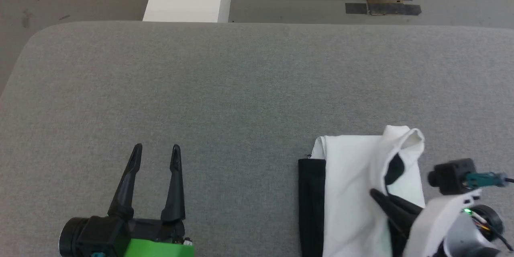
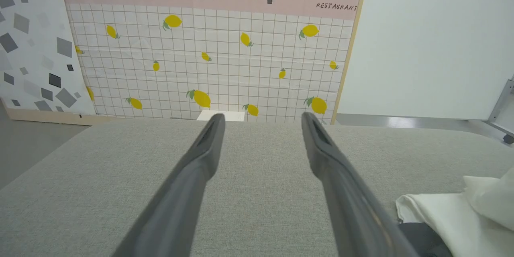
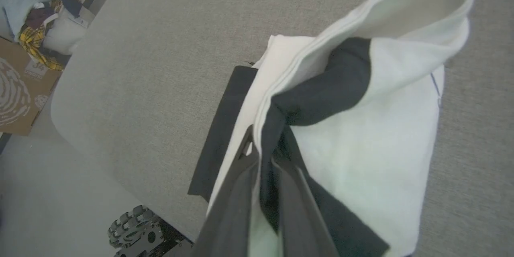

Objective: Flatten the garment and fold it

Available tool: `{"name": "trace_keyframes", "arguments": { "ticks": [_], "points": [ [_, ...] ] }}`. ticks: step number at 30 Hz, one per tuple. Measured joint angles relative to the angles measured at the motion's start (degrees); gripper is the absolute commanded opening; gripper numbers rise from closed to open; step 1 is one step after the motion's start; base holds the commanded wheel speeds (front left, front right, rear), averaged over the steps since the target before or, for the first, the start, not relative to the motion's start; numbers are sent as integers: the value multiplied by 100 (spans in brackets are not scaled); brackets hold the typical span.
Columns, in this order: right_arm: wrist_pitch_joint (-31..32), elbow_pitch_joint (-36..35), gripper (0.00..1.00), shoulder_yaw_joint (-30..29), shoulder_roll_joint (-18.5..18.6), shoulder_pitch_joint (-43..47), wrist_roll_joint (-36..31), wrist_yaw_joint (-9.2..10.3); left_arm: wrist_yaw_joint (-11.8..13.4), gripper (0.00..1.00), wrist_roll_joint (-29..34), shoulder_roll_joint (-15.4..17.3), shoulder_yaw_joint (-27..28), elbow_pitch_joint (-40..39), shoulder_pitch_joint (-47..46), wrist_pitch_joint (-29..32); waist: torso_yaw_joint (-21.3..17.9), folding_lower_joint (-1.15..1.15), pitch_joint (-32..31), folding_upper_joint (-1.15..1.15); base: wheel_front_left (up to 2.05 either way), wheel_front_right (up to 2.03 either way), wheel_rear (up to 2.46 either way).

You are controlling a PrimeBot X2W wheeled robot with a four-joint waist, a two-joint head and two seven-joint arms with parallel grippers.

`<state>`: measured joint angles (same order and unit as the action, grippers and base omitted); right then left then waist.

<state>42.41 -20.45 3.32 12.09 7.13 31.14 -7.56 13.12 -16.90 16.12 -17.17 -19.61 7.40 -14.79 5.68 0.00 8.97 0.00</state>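
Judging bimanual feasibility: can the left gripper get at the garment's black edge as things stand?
Probably yes: the left gripper is open, with only bare grey surface between it and the black edge of the garment. The right gripper pinches cloth further right.

Grey, perhaps felt, table (image 1: 241, 88); lemon-print wall (image 2: 225, 64)

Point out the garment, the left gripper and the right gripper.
garment (image 1: 353, 200): head view, white body panel.
left gripper (image 1: 156, 147): head view, midway between its open fingertips.
right gripper (image 3: 263, 156): right wrist view, between fingertips shut on the garment.
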Motion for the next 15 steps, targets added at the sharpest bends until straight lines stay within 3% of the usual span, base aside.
{"name": "trace_keyframes", "arguments": {
  "ticks": [8, 15],
  "points": [
    [42, 359, 0, 653, -101, -621, 22, 0, -123, 100, 0, -96, 22, 43, -26, 0, 213, 0, 140, 0, 0, 0, 0],
    [-3, 1223, 0, 920, -230, -1050, -307, 0, -246, 100, 1, -233, 15, 143, -105, 0, 431, 0, 285, 0, 0, 0, 0]
  ]
}}
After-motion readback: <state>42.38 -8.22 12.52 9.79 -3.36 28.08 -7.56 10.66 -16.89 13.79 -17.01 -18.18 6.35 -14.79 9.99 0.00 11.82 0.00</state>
